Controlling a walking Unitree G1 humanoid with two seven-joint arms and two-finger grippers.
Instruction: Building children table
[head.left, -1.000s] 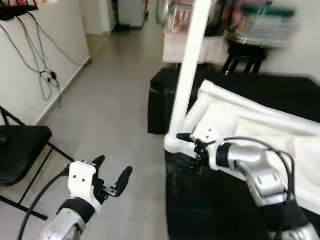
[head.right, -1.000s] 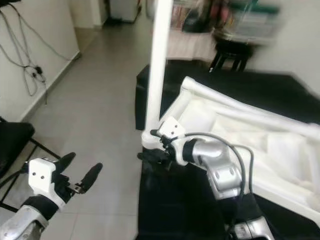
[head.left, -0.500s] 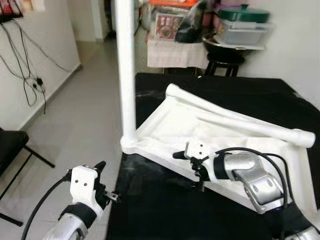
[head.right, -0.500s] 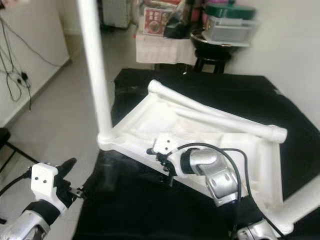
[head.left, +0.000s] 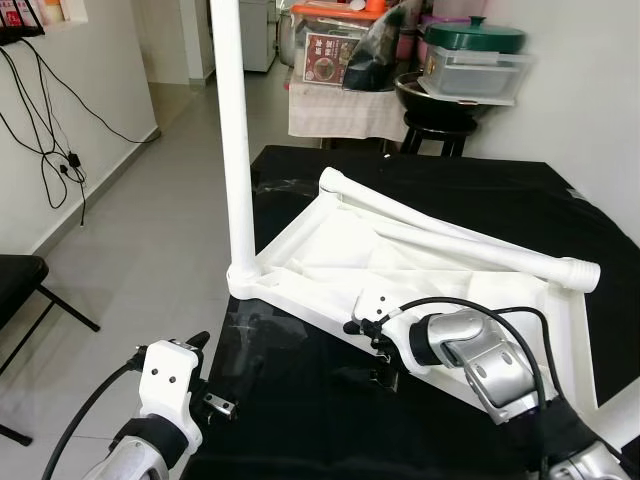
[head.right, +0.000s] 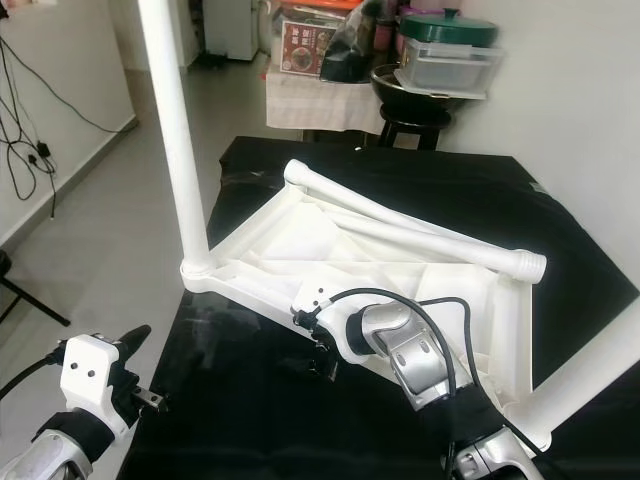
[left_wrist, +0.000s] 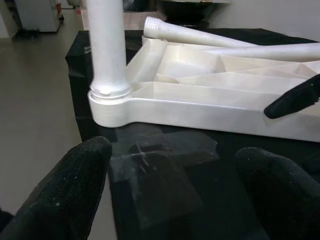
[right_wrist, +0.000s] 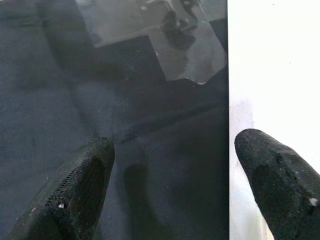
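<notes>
An upturned white children's table (head.left: 400, 260) lies on a black-draped surface (head.left: 480, 190), one leg (head.left: 230, 140) upright at its near-left corner. The right gripper (head.right: 318, 345), fingers spread, straddles the tabletop's near edge. The left gripper (left_wrist: 172, 195) hovers, fingers released, near the surface's front-left corner.

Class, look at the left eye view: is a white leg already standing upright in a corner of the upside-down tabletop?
Yes, one white leg rises upright from the corner socket of the overturned white tabletop.

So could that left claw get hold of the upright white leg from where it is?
Probably yes. The left claw is open and faces the upright leg at the tabletop's corner, with only black cloth between them.
</notes>
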